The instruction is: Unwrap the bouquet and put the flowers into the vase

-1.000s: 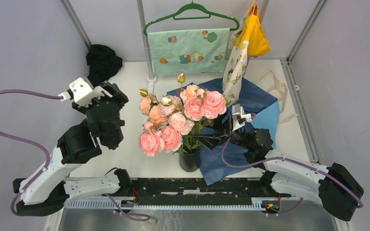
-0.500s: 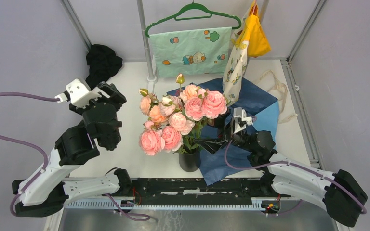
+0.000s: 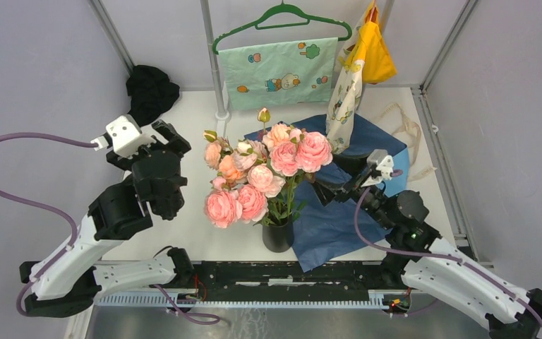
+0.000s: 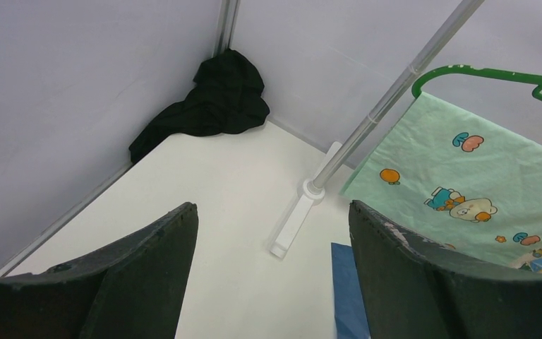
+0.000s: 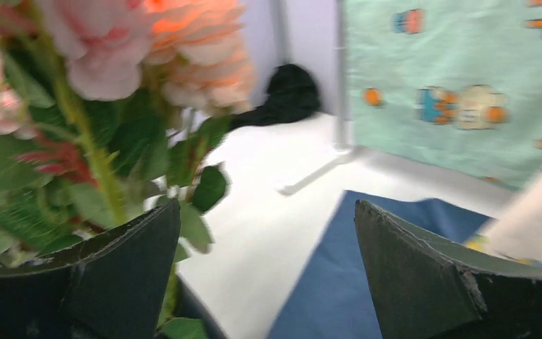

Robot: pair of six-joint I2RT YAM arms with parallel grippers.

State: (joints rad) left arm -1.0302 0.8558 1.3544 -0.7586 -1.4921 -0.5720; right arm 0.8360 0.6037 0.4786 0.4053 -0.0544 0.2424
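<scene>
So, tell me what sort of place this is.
Probably a lab robot test cell: plain grey walls on a metal frame, two arms bolted to a rail, and staged props, a green cloth on a hanger, flowers in a vase.

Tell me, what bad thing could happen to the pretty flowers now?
The flowers are a big bunch spreading much wider than the small vase, so it might tip over. The right gripper is open close beside the leaves. When it moves off, it could snag one and drag the vase down.
</scene>
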